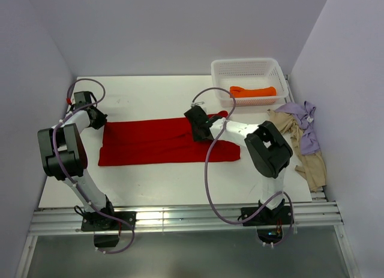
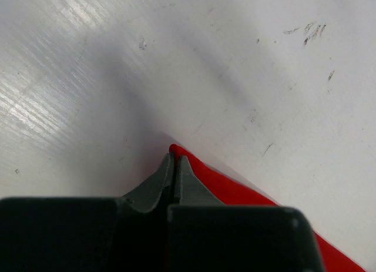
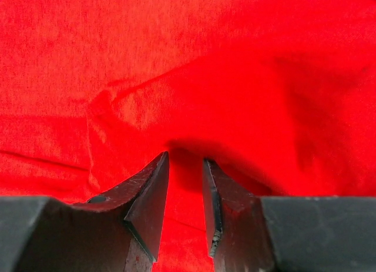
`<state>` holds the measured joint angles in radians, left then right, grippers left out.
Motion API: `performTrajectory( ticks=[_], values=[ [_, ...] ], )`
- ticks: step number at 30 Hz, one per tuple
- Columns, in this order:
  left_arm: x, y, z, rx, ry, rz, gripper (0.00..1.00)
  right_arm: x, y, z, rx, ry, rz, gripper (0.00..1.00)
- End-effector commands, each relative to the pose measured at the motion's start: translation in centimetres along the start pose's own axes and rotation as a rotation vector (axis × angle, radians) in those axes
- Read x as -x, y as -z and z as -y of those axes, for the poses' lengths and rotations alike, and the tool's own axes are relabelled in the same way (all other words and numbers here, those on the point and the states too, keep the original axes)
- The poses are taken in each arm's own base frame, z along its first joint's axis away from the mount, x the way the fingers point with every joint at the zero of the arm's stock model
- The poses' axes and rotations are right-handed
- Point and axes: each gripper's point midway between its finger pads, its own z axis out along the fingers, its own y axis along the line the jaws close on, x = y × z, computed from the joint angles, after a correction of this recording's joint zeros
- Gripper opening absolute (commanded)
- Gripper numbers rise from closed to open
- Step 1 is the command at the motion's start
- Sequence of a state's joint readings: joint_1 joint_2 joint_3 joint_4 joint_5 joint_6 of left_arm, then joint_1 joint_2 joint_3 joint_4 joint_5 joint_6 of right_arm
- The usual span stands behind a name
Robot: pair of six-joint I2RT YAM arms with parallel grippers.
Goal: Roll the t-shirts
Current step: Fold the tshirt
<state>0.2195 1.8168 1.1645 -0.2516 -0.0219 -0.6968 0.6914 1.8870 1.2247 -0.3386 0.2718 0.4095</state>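
Top external: left gripper pinched shut at ten o'clock corner of bright red fabric t-shirt; right gripper narrowly parted at its two o'clock

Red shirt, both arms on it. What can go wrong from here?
1. The left hand is shut right at the red shirt's corner; whatever hold it has looks thin and could slip under pull.
2. The right hand stands open over a raised wrinkle in the shirt; closing there may bunch layers and skew the roll.
3. The right arm's cable loops over the shirt's near edge and might drag it.
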Motion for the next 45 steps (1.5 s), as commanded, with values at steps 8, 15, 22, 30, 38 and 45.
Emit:
performTrajectory(
  ticks=[8,15,22,30,38,45],
  values=[
    [1.0,0.2,0.7,-0.033,0.003,0.027,0.00,2.3,-0.8,0.5,-0.067,0.025,0.053,0.37],
    [0.9,0.1,0.8,-0.034,0.002,0.027,0.00,2.4,-1.5,0.9,-0.073,0.049,0.051,0.38],
    [0.9,0.0,0.8,-0.035,0.002,0.026,0.00,1.8,-2.9,1.3,-0.100,0.083,0.033,0.34],
    [0.8,0.1,0.8,-0.034,-0.001,0.023,0.00,2.5,-1.8,1.6,-0.093,0.064,0.071,0.11],
    [1.0,0.3,0.7,-0.028,-0.001,0.029,0.00,3.4,0.2,2.7,-0.153,0.089,0.075,0.23],
    [0.9,0.3,0.7,-0.031,-0.003,0.029,0.00,3.5,-0.4,2.2,-0.134,0.087,0.090,0.28]
  ],
)
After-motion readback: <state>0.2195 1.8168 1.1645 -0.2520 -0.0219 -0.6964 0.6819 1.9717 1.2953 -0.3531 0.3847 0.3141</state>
